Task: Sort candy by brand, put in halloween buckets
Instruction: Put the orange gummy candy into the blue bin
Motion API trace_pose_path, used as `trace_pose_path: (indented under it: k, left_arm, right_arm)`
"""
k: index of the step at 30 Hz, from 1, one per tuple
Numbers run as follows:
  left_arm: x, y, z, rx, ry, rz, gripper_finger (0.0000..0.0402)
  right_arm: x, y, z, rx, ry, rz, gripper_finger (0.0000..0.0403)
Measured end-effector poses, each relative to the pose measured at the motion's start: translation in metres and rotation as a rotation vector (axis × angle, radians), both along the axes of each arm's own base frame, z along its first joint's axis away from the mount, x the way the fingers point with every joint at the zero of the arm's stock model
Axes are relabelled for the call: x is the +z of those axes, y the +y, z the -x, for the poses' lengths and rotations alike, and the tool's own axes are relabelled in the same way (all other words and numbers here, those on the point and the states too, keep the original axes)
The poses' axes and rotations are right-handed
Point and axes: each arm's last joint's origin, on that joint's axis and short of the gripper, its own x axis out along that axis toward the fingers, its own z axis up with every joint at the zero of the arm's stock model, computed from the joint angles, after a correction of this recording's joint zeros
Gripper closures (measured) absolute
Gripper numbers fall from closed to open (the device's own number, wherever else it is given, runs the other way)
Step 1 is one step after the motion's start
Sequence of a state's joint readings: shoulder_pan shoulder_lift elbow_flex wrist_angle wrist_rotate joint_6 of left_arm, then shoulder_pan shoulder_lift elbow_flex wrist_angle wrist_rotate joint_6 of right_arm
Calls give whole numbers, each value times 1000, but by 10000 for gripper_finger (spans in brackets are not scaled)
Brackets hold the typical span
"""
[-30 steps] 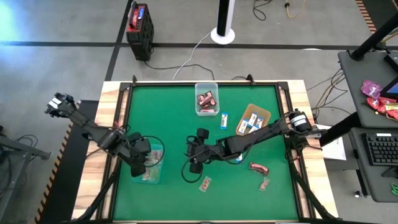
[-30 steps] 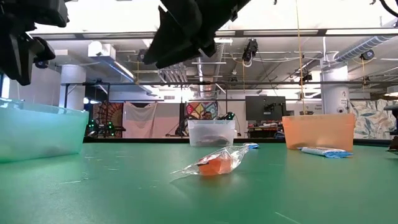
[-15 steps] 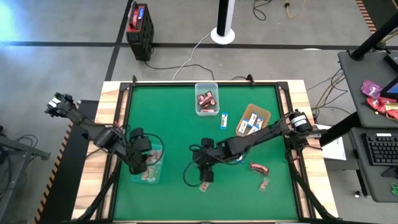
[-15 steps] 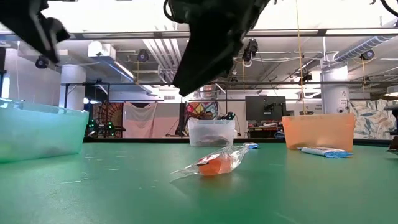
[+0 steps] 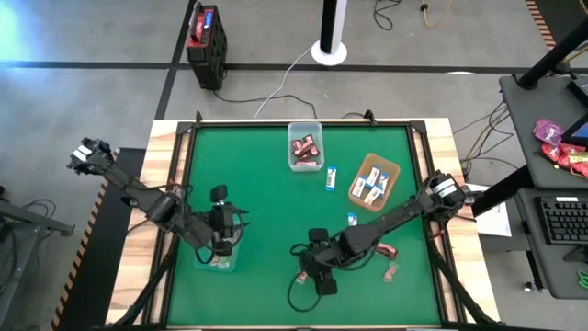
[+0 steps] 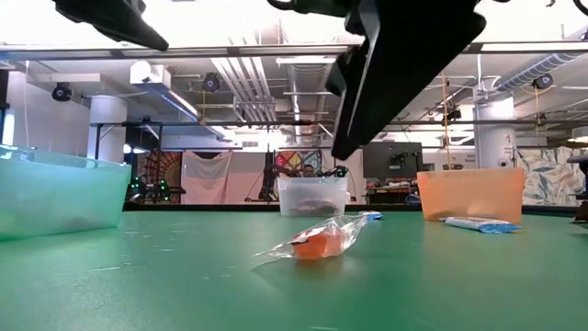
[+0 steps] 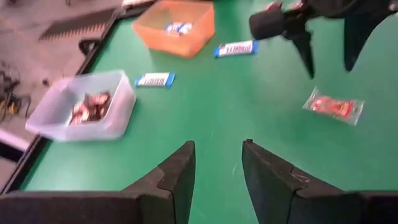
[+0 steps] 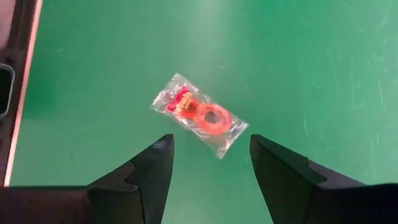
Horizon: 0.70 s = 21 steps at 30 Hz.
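Note:
A clear-pinkish candy (image 8: 199,115) with a red ring inside lies flat on the green mat (image 8: 298,56), near the table's front edge. My right gripper (image 8: 208,162) hangs open above it, slanting down, and touches nothing; the low view shows that candy (image 6: 322,241) resting on the mat under the dark gripper (image 6: 404,64). My left gripper (image 7: 217,165) is open and empty, raised over the teal tub (image 5: 220,257) at the left. The clear tub (image 5: 305,145) holds dark red candy. The brown tray (image 5: 374,179) holds blue-and-white candy.
Loose blue-and-white candies (image 5: 332,176) (image 5: 353,219) lie mid-table. A dark red candy (image 5: 381,248) and another clear-pinkish one (image 5: 392,271) lie at the near right. A black-and-red box (image 5: 206,32) stands on the floor beyond the table.
My right gripper has gone toward the table's near edge and down, tipping more steeply, and now stands over the clear-pinkish candy. My left gripper has risen from the teal tub and turned from pointing down to pointing across the table. No candy has moved.

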<state>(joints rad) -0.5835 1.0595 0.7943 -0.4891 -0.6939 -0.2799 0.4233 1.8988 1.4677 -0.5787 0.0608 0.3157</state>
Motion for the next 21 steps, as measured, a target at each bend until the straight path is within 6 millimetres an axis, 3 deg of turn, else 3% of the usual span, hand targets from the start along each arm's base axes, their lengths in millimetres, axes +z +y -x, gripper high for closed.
trace_pose_path:
  k: [7, 14, 21]
  left_arm:
    - [-8, -4, -7, -45, -27, -50, 285]
    - [-12, -6, -9, -45, -13, -58, 285]
    - [-17, -9, -13, -45, 3, -68, 285]
  right_arm:
    - [-11, -3, 4, -107, 16, 13, 197]
    - [-40, -1, 1, -129, 31, -3, 200]
    - [-57, -1, -2, -154, 50, 51, 241]
